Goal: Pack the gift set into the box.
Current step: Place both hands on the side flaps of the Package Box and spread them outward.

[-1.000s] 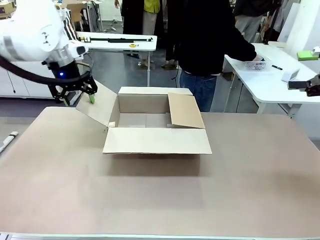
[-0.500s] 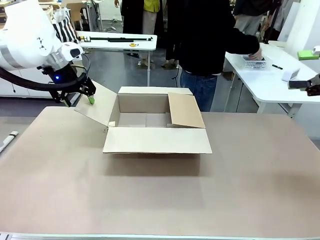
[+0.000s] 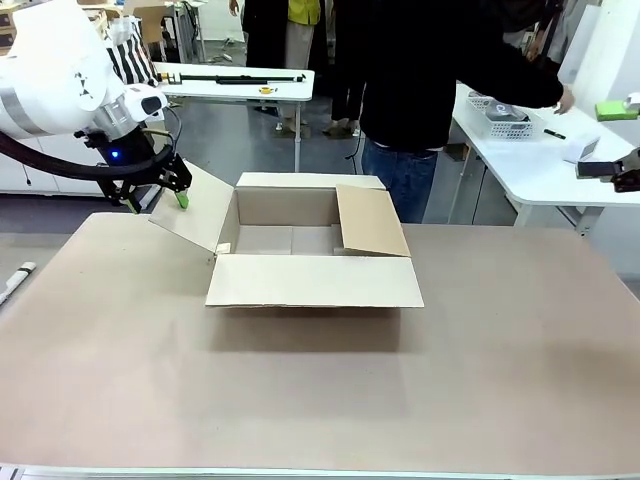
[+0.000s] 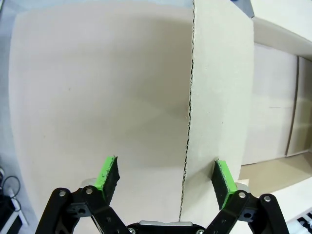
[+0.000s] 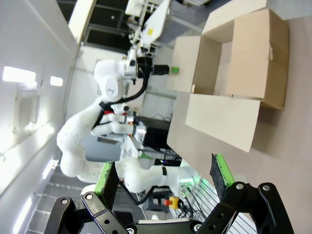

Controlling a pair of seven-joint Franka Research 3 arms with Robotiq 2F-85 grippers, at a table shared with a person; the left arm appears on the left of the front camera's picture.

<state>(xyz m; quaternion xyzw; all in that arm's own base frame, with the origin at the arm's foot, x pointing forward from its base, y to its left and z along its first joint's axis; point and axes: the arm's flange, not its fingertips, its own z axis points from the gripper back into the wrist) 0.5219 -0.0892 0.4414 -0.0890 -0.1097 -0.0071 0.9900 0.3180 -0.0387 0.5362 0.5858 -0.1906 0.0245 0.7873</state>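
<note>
**Flap prep: box open, not yet packed.**
Your L gripper (image 3: 157,200) straddles the left flap (image 3: 195,215), jaws apart; R gripper (image 5: 164,171) is spread too. The box (image 3: 310,282) sits mid-table w/ nothing inside. Next, prob.: keep L at the left flap and bring R in to the right flap.

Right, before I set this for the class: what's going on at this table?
The robot's left claw is open, its fingers straddling the edge of the left flap of the brown cardboard box, which sits open-topped mid-table. The right claw is open too, off to the side, gripping nothing. The person at the far side reaches one hand over a side table holding a white basket. No item lies in the visible part of the box's inside.
</note>
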